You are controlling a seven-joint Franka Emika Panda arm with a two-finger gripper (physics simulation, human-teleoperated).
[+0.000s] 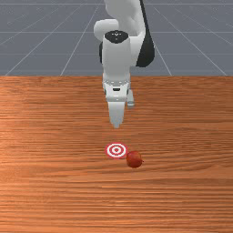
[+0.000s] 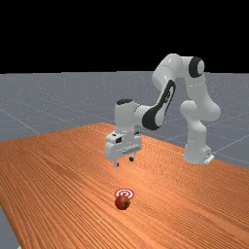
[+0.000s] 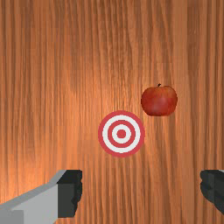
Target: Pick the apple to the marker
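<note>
Two-finger gripper (image 2: 124, 162) hung with its fingers spread wide around air, above the wooden table (image 2: 58, 180), red apple (image 3: 159, 101) lay below and out past the fingertips, just beyond the red-and-white bullseye marker (image 3: 121, 134)

There is one apple (image 3: 159, 101), one marker (image 3: 121, 134), one claw (image 2: 124, 162), one arm (image 2: 197, 90), one table (image 2: 58, 180).

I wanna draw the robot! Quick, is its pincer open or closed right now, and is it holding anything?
Pincer: open, holding nothing; the apple is on the table.
</note>
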